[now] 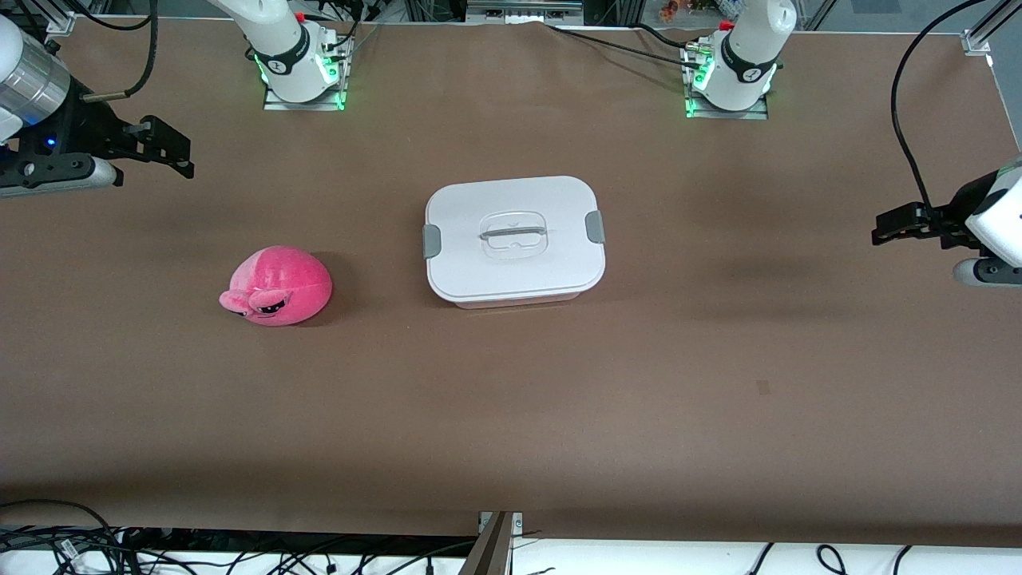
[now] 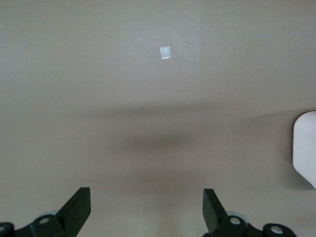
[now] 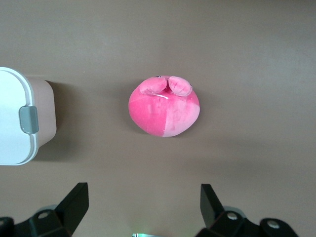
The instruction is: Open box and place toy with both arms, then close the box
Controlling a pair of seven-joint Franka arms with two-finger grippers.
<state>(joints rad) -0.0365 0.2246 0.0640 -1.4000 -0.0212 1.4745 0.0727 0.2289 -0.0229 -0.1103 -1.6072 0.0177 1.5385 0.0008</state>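
The box [image 1: 515,239] stands shut at the table's middle, its white lid carrying two grey side clips [image 1: 595,227] and a clear recessed handle [image 1: 513,234]. The bright pink plush toy [image 1: 277,286] lies on the table beside it, toward the right arm's end and slightly nearer the front camera. My right gripper [image 1: 180,152] hangs open and empty above that end of the table; its wrist view shows the toy [image 3: 164,111] and the box's pale pink wall [image 3: 44,113] ahead of its open gripper [image 3: 144,195]. My left gripper [image 1: 882,228] hangs open and empty over the other end, seen open [image 2: 146,197] over bare table, with a corner of the box [image 2: 305,148] in view.
Both arm bases [image 1: 302,72] [image 1: 730,80] are bolted along the table's edge farthest from the front camera. A small pale mark [image 1: 762,387] sits on the brown tabletop [image 1: 511,415]. Loose cables [image 1: 64,543] hang below the table's edge nearest the camera.
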